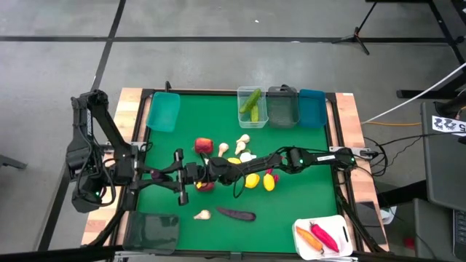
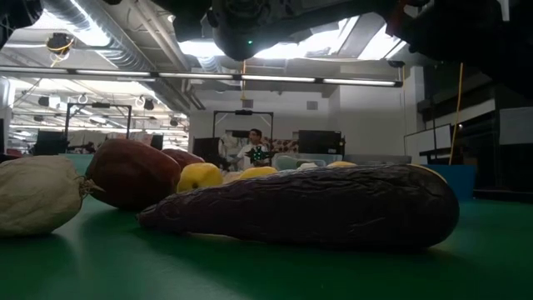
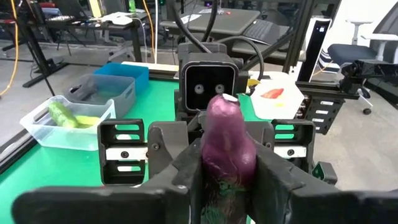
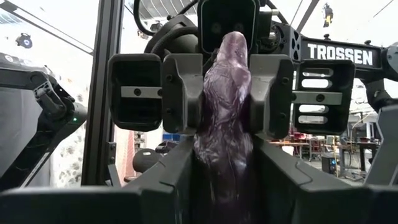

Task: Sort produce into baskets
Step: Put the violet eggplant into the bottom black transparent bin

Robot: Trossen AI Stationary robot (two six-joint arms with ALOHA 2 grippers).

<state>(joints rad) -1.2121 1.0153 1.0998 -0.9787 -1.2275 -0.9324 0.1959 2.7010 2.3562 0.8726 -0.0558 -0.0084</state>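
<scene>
Eggplant (image 3: 227, 149) held mid-air over the left part of the green worktop (image 1: 291, 204), pinched by both pincers at once. Left pincer (image 1: 198, 175) reaches in from the left side, fingers clamped on one end of the purple eggplant; right pincer (image 1: 215, 172) comes from the right side and pinches the other end, the two facing each other nose to nose. Both wrist views show the eggplant squeezed between that arm's dark fingers with the opposite pincer just behind it.

Second eggplant (image 1: 237, 214) lies flat on the worktop nearer the front edge, a garlic bulb (image 1: 202, 215) just beside it to the left. Low view shows this eggplant lying lengthwise, garlic at far left. Red apple (image 1: 204, 145) sits behind the pincers, another red apple (image 1: 206, 185) under them. Two more garlic bulbs (image 1: 242, 143) and yellow lemons (image 1: 253, 180) cluster near the right arm.

Back edge: teal basket (image 1: 163, 111) at left; clear basket (image 1: 253, 107) with green cucumbers (image 1: 251, 101), dark grey basket (image 1: 283, 108) and another teal basket (image 1: 312, 108) touching in a row. Front left: dark grey basket (image 1: 153, 230). Front right: white basket (image 1: 336, 225) with carrot (image 1: 309, 238) and red-pink pepper (image 1: 323, 234).
</scene>
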